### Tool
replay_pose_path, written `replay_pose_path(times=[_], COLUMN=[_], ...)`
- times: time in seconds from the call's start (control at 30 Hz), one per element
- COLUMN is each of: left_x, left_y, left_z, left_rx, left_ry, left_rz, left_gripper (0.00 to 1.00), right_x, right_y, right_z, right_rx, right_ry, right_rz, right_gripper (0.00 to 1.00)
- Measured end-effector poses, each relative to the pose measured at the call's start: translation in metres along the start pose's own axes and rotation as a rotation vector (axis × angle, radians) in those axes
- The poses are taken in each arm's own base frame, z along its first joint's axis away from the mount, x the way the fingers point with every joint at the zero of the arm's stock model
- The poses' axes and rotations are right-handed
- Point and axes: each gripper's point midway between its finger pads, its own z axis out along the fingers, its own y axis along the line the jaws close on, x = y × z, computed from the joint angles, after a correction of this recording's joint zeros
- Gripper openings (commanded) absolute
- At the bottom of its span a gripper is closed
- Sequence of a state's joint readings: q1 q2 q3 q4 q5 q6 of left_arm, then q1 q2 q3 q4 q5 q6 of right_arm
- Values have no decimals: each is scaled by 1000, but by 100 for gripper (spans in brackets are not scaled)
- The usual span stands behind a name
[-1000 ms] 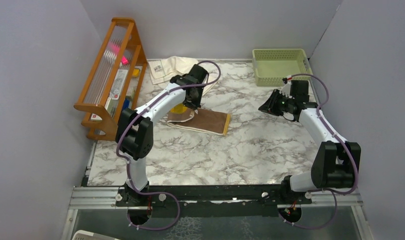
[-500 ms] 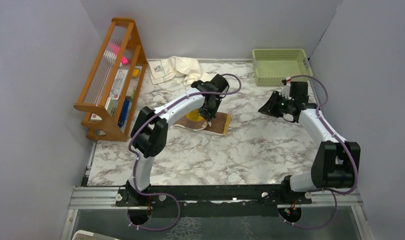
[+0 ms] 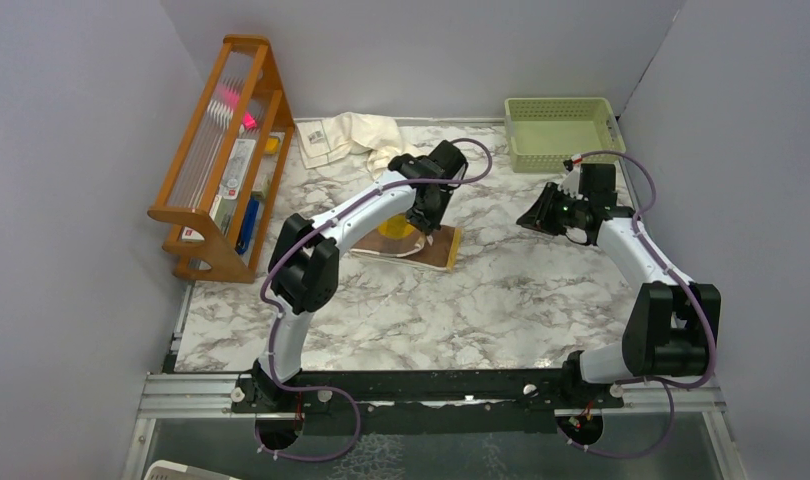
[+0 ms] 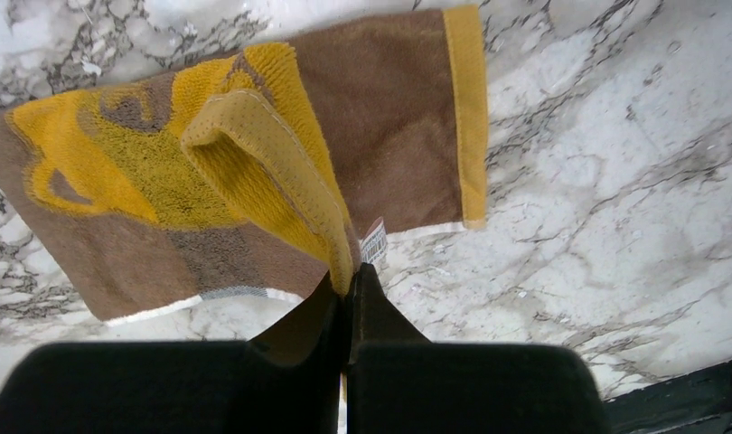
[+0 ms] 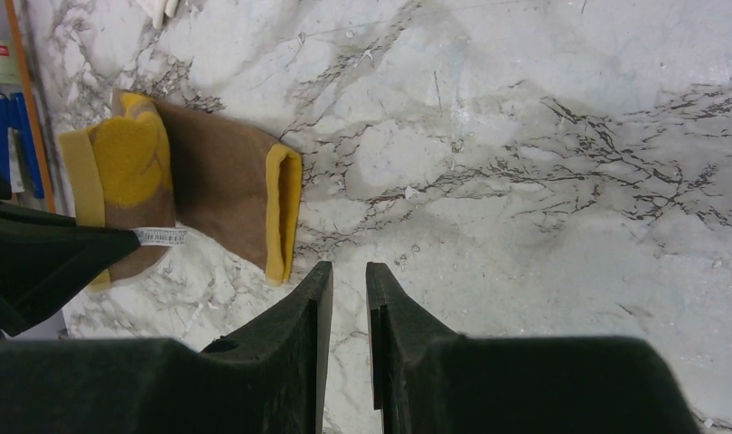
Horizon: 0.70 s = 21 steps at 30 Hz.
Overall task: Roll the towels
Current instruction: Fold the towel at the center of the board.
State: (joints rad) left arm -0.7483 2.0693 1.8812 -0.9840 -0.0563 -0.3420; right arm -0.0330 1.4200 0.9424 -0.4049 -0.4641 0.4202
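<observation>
Left wrist view: left gripper (image 4: 351, 277) clamped shut on the brown towel (image 4: 389, 117), at its raised yellow fold.
Right gripper (image 5: 347, 271): jaws slightly apart, empty, over the marble table (image 5: 525, 136).

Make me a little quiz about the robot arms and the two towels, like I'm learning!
1. True or false: the left gripper is pinching an edge of the brown towel.
2. Pick one: where is the cream towel?
A. in the green basket
B. on the table, at the back near the wooden rack
C. under the brown towel
3. Fill the gap: the right gripper hangs over bare table with ____ between its fingers.

Key: 1 true; 2 B; 3 nothing.
</observation>
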Motion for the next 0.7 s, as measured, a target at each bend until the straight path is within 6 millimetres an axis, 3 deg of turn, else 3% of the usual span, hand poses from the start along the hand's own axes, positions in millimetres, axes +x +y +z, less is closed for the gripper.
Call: replay_pose_path(times=[0.2,0.53,0.7], left_x=[-8,14,13], left_y=[-4,-6,-6], left_z=[1,39,40], left_rx=[13,15,16], left_ry=[-15,92,91], left_rz=[-2,2,2], left_gripper=[0,1,14], right_x=[1,2,3], right_y=[0,-1,-2], right_z=[0,0,1], right_rx=[1,2,2], right_ry=[2,4,7], right_rz=[0,2,3], right_gripper=[21,21,21])
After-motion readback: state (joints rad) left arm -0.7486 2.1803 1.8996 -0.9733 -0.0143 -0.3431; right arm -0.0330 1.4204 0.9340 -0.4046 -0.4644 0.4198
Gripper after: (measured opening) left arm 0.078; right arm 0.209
